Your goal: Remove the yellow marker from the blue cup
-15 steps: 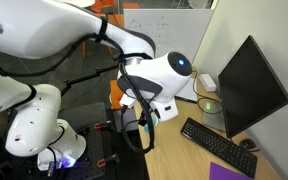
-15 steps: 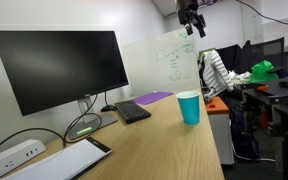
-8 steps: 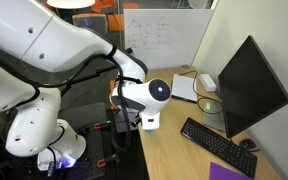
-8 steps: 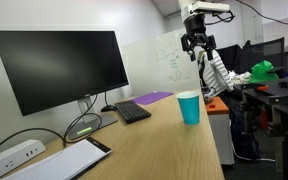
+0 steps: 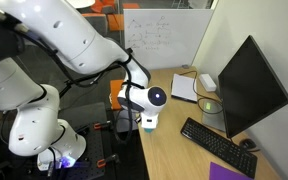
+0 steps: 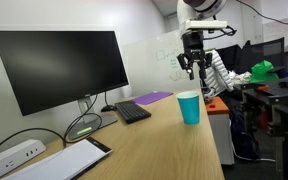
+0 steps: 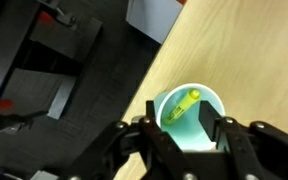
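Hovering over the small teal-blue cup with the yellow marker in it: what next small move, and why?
Probably lower straight down. In the wrist view the open gripper frames the teal-blue round cup, the thin yellow marker leaning inside; in an exterior view the gripper hangs above the rim.

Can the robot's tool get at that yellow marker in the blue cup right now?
Probably yes. The tool hangs open right above the blue cup, nothing lies between them, and the yellow marker leans in the cup's open top.

The yellow marker [image 7: 182, 104] leans tilted inside the upright blue cup [image 6: 188, 108].
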Controlling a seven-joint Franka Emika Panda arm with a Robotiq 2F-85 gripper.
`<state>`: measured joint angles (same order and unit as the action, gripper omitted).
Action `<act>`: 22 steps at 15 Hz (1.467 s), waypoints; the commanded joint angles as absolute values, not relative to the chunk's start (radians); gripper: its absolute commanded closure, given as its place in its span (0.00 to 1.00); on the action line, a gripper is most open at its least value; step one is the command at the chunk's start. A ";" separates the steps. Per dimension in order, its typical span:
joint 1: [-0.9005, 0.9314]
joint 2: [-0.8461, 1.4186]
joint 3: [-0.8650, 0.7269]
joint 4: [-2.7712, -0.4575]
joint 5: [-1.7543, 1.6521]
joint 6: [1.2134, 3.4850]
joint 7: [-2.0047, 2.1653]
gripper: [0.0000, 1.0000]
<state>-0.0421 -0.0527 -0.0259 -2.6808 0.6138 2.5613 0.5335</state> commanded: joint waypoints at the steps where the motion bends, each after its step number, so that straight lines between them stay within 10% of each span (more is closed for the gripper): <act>1: -0.028 0.044 -0.020 -2.620 0.685 2.599 0.540 0.44; 22: -0.022 0.358 -0.016 -2.387 0.720 2.555 0.589 0.59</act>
